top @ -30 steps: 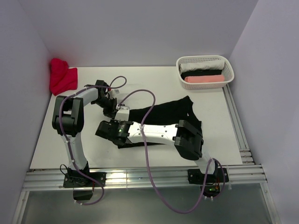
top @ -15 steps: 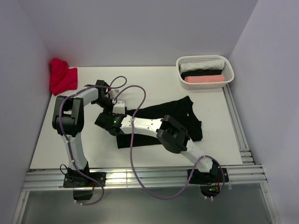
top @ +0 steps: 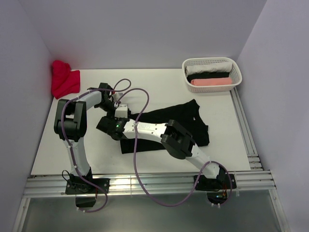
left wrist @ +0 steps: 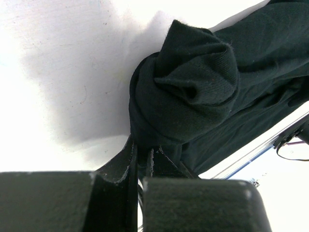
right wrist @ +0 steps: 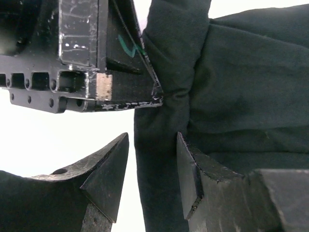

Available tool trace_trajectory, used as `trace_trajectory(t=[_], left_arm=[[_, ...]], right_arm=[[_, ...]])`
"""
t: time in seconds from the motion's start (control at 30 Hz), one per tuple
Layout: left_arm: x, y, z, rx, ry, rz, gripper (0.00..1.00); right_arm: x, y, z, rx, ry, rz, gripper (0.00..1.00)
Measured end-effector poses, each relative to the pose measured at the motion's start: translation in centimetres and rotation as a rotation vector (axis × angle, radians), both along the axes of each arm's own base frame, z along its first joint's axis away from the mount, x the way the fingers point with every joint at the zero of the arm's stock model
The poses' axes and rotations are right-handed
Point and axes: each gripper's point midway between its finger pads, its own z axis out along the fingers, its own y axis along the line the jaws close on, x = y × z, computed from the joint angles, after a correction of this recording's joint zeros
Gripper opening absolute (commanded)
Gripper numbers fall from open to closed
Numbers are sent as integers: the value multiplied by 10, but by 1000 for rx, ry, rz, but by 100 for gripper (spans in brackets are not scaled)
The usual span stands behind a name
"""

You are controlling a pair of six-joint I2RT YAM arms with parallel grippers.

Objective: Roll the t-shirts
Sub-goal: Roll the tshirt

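At bench [top: 164, 87] centre: black t-shirt [top: 186, 116], one item. It lies spread flat toward 3 o'clock; its 9 o'clock end is wound into a thick, loose bundle resting on the bench surface. No label shows in any view.

Left tool [left wrist: 142, 157]: it reaches in from 10 o'clock, with the fingers drawn almost together and only a thin slit between them. They are pinched onto the near edge of the bundle, and black cloth bulges directly above the tips.

Right tool [right wrist: 152, 140]: it reaches across from 4 o'clock to meet the left tool at the same end of the shirt. The jaws stand parted, with a rolled ridge of black cloth running up between them. One finger lies against the cloth; the other stands just clear of it. The cloth is not clamped. The left tool's body sits just beyond the fingertips.

Red t-shirt [top: 64, 79]: a crumpled heap in the 10 o'clock corner, against the wall and close beside the left arm's elbow.

White lattice basket [top: 233, 67]: in the 1 o'clock corner. It holds a white roll [top: 207, 67], a black roll [top: 205, 76] and a pink roll [top: 211, 82], laid side by side with the pink roll nearest.
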Motion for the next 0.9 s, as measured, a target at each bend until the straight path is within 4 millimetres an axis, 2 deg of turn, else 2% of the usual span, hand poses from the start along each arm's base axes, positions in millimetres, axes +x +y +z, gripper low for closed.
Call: trace_trajectory(t=[0.27, 0.33, 0.37, 0.5, 0.6, 0.63, 0.7, 0.73, 0.9], left_arm=[[0, 0, 1, 7, 0, -3, 0], [0, 0, 1, 9, 1, -4, 0], [0, 0, 2, 9, 1, -4, 0], [0, 0, 3, 9, 6, -7, 2], [0, -1, 6, 5, 9, -22, 17], [0, -1, 8, 1, 9, -29, 27], [1, -2, 14, -13, 7, -42, 35], [3, -2, 18, -26, 2, -48, 43], [27, -6, 54, -132, -90, -85, 58]], right_arm=[[-4, -1, -22, -33, 35, 4, 49], [-4, -2, -22, -37, 36, 2, 38], [-4, -3, -22, -40, 37, -2, 29], [-4, -5, -25, -36, 41, -11, 13], [-3, -6, -24, 6, 45, -10, 8], [-3, -6, -24, 30, 50, -10, 7], [-3, -8, -24, 108, 67, -6, 6], [-3, -8, -24, 147, 76, -3, 6], [-3, -7, -23, 360, 143, 34, 6]])
